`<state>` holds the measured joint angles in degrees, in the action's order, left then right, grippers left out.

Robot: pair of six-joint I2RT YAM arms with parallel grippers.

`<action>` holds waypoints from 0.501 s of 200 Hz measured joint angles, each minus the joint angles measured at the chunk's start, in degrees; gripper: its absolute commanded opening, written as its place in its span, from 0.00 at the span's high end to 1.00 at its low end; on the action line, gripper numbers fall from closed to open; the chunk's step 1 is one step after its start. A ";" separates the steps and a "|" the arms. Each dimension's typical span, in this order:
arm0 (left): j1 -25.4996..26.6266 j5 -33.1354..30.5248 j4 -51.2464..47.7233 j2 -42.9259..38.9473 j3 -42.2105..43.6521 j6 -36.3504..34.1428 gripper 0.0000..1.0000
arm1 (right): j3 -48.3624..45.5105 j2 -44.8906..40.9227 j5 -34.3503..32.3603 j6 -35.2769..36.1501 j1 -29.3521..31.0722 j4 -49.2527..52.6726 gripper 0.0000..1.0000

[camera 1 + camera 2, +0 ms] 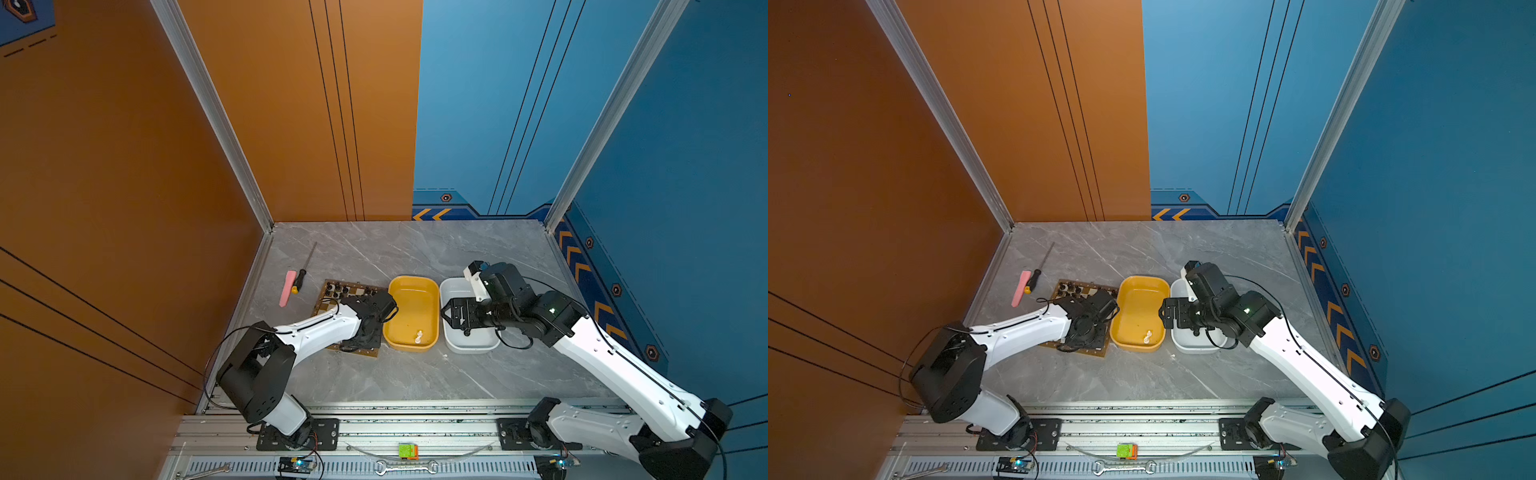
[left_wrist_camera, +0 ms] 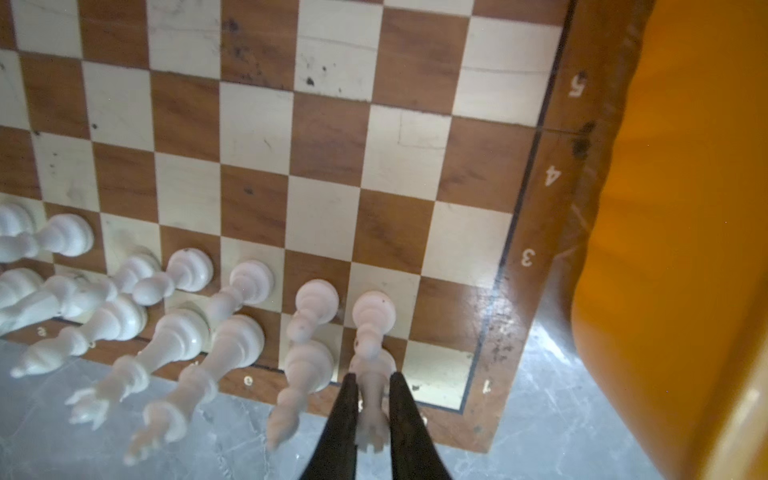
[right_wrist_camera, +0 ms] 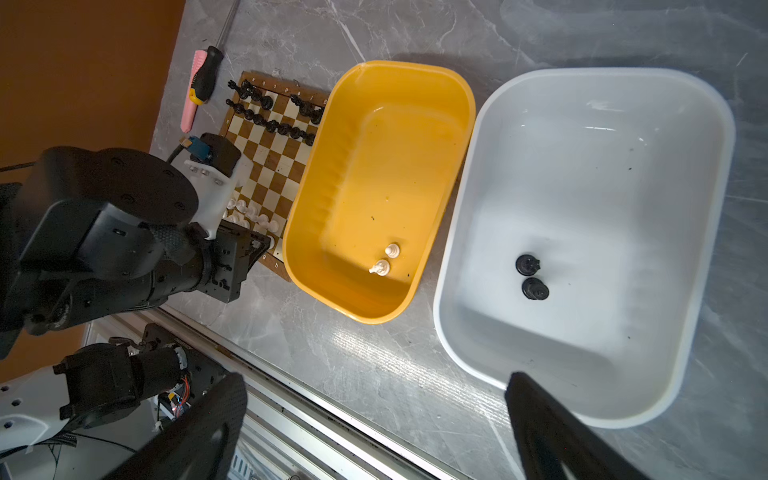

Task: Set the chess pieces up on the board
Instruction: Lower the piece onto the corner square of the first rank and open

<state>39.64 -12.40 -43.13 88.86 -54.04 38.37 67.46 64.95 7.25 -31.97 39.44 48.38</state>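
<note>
Chessboard of brown and cream squares with a dark brown rim [image 2: 328, 137]: lies on the left part of the grey marble-patterned worktop [image 1: 415, 374].
Cream-white chess pieces, small turned figurines [image 2: 318, 297]: stand in the board's two near rows; the near right corner square is bare.
Black turned chess pieces [image 3: 270, 124]: stand in the board's two far rows.
Rounded yellow plastic tub [image 3: 399, 63]: just right of the board; two cream-white pieces [image 3: 386, 259] sit close together at its near end.
Rounded white plastic tub [image 3: 602, 74]: just right of the yellow tub; two black pieces [image 3: 530, 276] sit side by side toward its near end.
Black left gripper [image 2: 372, 376]: points down over the board's near right corner; its jaws sit close on either side of one cream-white piece [image 2: 372, 399], which stands in the near row on the square just left of the corner; whether they press it, I cannot tell.
Black right gripper [image 3: 374, 382]: hovers above the left edge of the white tub; its jaws are released and spread wide.
Screwdriver with a black and yellow handle [image 3: 205, 77]: lies off the board's far left corner, beside a pink oblong object [image 3: 191, 91].
</note>
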 measured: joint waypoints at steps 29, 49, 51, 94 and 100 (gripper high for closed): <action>-0.28 0.39 -0.02 0.00 0.00 0.00 0.82 | 0.00 0.33 0.00 0.00 0.00 -0.02 0.00; -0.33 0.63 -0.02 0.00 0.00 0.00 0.82 | 0.00 0.33 0.00 0.00 0.00 -0.04 0.00; -0.33 0.66 -0.02 0.00 0.00 0.00 0.82 | 0.00 0.33 0.00 0.00 0.00 -0.02 0.00; -0.31 1.27 -0.11 0.00 -0.20 0.02 0.83 | -0.02 0.33 0.00 0.00 0.00 -0.04 0.00; -0.28 1.36 -0.13 0.00 -0.28 0.04 0.83 | -0.02 0.33 0.00 -0.02 0.00 -0.04 0.00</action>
<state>39.35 -11.05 -43.27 88.86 -54.33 38.41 67.44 65.28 7.25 -31.99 39.44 48.34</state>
